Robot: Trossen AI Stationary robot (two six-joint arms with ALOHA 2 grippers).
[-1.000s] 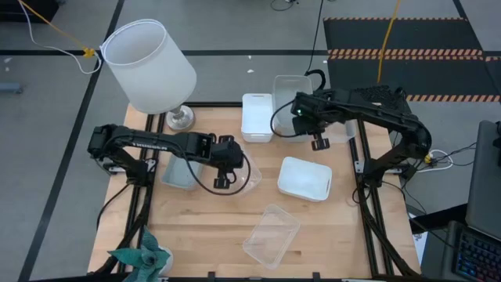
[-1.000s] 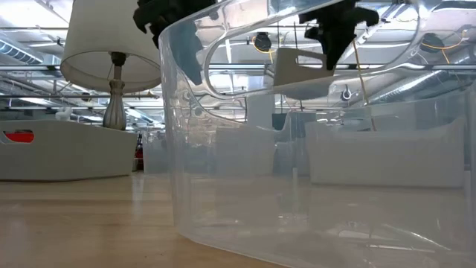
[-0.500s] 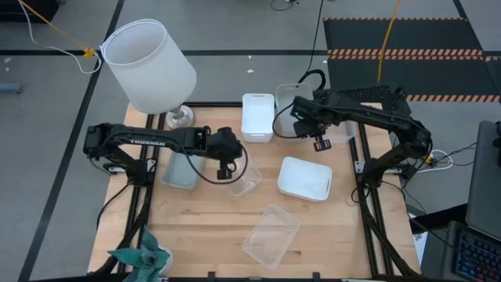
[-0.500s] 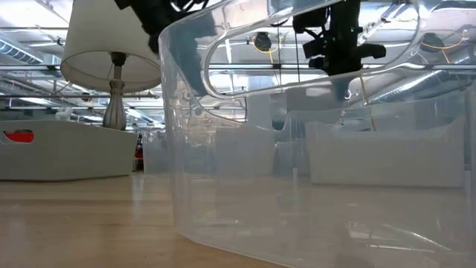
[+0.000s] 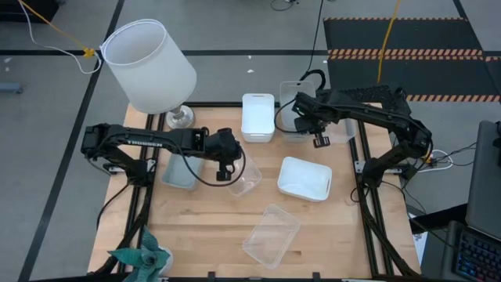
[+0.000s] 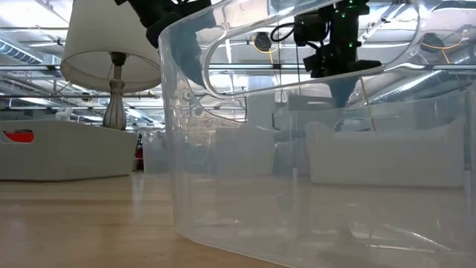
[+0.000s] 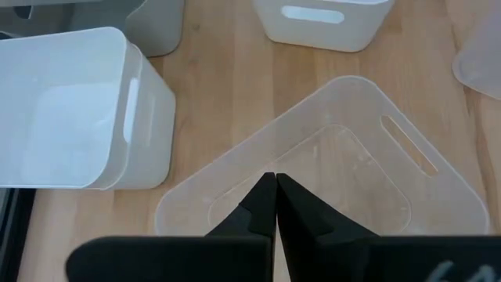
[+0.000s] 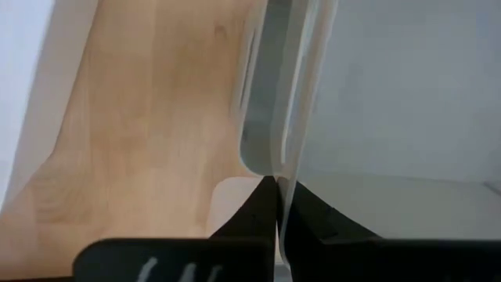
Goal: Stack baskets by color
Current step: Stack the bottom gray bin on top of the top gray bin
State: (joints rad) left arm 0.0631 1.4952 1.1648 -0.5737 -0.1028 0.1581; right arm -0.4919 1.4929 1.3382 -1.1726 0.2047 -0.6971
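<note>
A wooden table (image 5: 211, 223) fills the centre of the high view, a white lampshade (image 5: 149, 63) at upper left. Baskets: white ones (image 5: 257, 117) (image 5: 304, 178) at centre, a clear one (image 5: 272, 233) low down. The left gripper (image 5: 224, 174), fingers pressed together, empty, hovers over a clear basket (image 5: 247, 178). The right gripper (image 5: 319, 142) is likewise closed beside the top clear basket (image 5: 291, 95).

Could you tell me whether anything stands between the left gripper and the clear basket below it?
Nothing visible does. The left gripper, fingers shut, is over the clear basket at its near rim, with other baskets around. The white basket stands off to one side, clear of the path.
</note>
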